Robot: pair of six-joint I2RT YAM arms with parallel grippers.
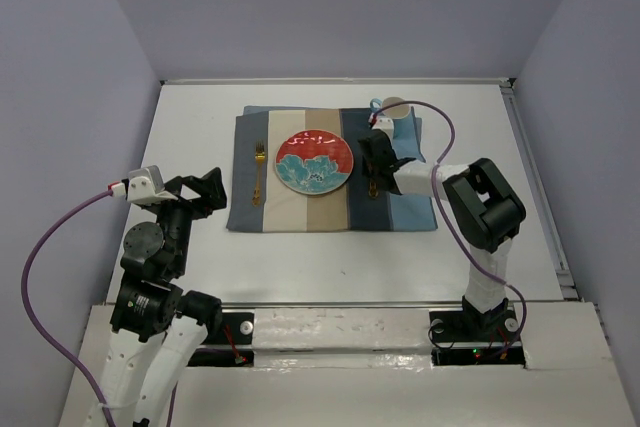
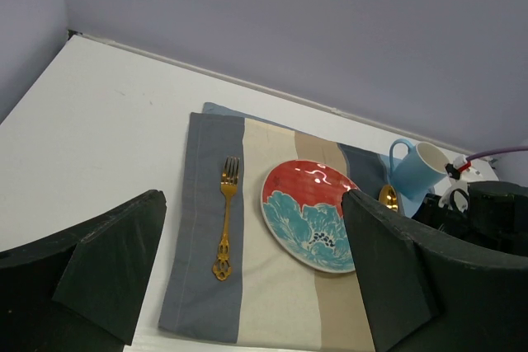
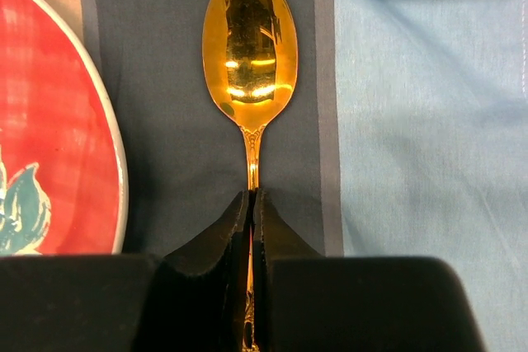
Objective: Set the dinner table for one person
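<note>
The white dinner table (image 1: 190, 132) carries a striped placemat (image 1: 310, 209). On the mat lie a red and teal plate (image 1: 313, 161) and a gold fork (image 1: 258, 173) to its left. A light blue mug (image 1: 393, 113) stands at the mat's far right corner. My right gripper (image 1: 374, 169) is shut on a gold spoon (image 3: 250, 47), gripping its handle over the mat's dark stripe, right of the plate (image 3: 49, 146). My left gripper (image 1: 205, 190) is open and empty, above the table left of the mat; the fork (image 2: 225, 216) and plate (image 2: 309, 213) show between its fingers.
Lavender walls (image 1: 330, 7) enclose the table on three sides. A purple cable (image 1: 440, 122) loops from the right wrist near the mug (image 2: 417, 169). The arm bases stand at the near edge (image 1: 330, 332).
</note>
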